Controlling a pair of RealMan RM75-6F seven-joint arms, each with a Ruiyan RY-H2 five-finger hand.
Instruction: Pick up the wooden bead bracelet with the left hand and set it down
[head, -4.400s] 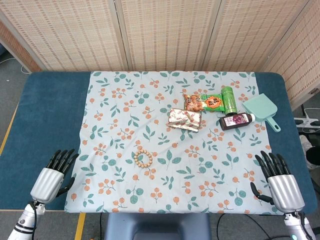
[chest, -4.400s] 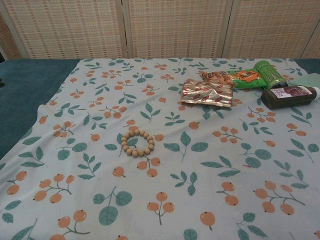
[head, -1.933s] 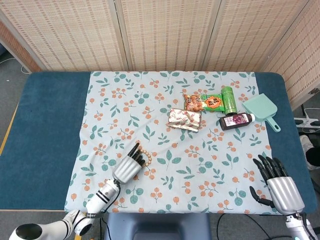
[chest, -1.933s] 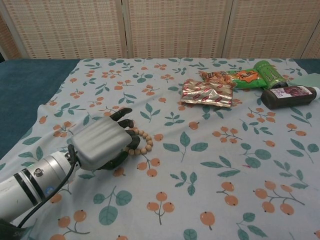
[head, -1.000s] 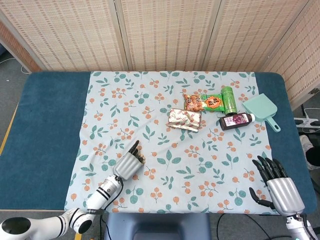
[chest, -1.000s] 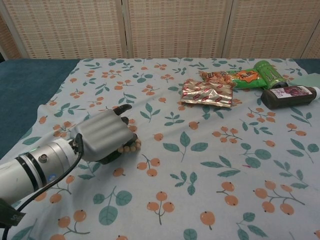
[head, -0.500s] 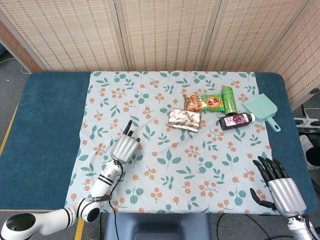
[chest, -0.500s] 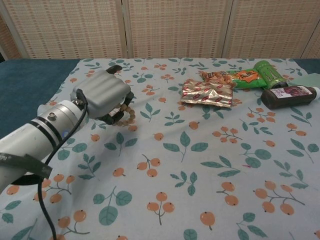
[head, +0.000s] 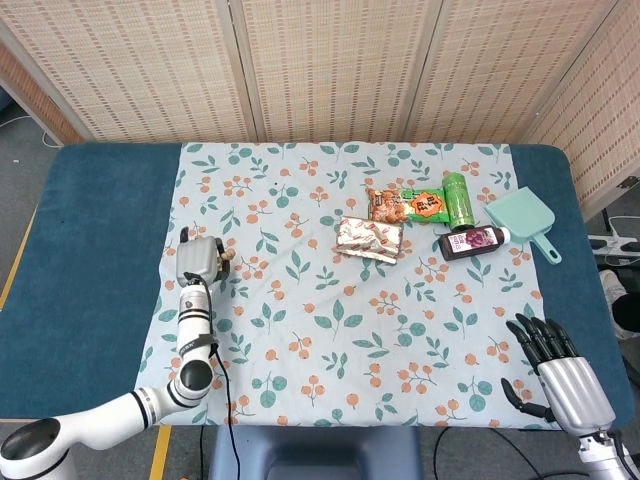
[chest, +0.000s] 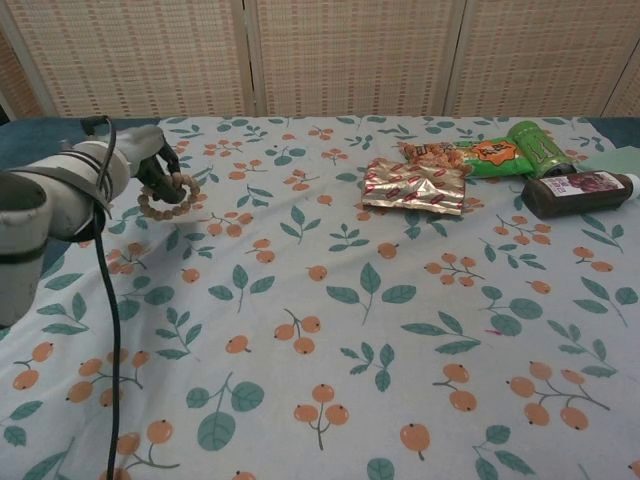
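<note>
My left hand (head: 199, 260) (chest: 140, 168) holds the wooden bead bracelet (chest: 167, 196) lifted above the left part of the floral cloth (head: 340, 330). In the chest view the bead loop hangs from the curled fingers, clear of the cloth. In the head view only a few beads (head: 227, 257) show at the hand's right side. My right hand (head: 560, 375) hovers over the table's front right corner with its fingers spread and nothing in it.
At the back right lie a silver-red snack pack (head: 369, 238), an orange-green snack bag (head: 405, 205), a green can (head: 457, 198), a dark bottle (head: 473, 241) and a teal dustpan (head: 524, 222). Blue table (head: 95, 240) borders the cloth on the left.
My left hand closed on the bracelet, lifted it off the cloth and carried it up and to the left. The right hand has stayed put.
</note>
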